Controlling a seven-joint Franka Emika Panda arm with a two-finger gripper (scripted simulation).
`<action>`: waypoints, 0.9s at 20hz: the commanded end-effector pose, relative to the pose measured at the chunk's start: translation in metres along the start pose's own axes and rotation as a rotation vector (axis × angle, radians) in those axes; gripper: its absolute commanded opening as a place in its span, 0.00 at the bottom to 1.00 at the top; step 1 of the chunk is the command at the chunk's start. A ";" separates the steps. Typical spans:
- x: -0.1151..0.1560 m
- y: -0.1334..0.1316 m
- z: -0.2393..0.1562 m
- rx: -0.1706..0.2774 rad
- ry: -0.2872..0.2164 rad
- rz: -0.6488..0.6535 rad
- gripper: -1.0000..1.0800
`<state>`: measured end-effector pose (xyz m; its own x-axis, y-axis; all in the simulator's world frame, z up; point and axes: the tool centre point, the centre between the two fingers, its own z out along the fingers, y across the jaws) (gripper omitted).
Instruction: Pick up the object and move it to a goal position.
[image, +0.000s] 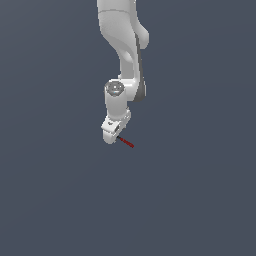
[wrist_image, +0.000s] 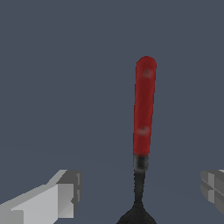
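**The claw hangs over the little red stick**

A big white robot arm (image: 122, 45) reaches down over a flat dark grey floor (image: 200, 200). At its tip is the gripper (image: 112, 134), low and close to the floor.

The object (image: 127, 143) is a thin stick. In the exterior view it pokes out from under the gripper and points toward the exterior view's right and a bit down. It looks tiny next to the arm. One part is a straight red rod, and the other part is slim and black.

The wrist view shows the object (wrist_image: 143, 109) much bigger. The red rod points away from the camera. The black part sits nearest the camera and gets wider at the edge of the picture (it looks a bit like a spoon end there).

The claw is spread wide apart. One finger (wrist_image: 52, 199) is on one side of the black end and the other finger (wrist_image: 213, 186) is on the other side. There is a clear gap between each finger and the stick, so neither one touches it. The black end lies between them, about midway.
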<state>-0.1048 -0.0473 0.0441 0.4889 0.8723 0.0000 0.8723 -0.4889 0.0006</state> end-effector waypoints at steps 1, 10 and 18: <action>0.000 -0.001 0.012 0.001 0.000 -0.001 0.96; 0.000 0.000 0.034 0.001 0.000 -0.003 0.96; 0.000 0.000 0.034 0.001 0.000 -0.003 0.00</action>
<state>-0.1038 -0.0484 0.0119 0.4876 0.8730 0.0011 0.8730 -0.4876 0.0039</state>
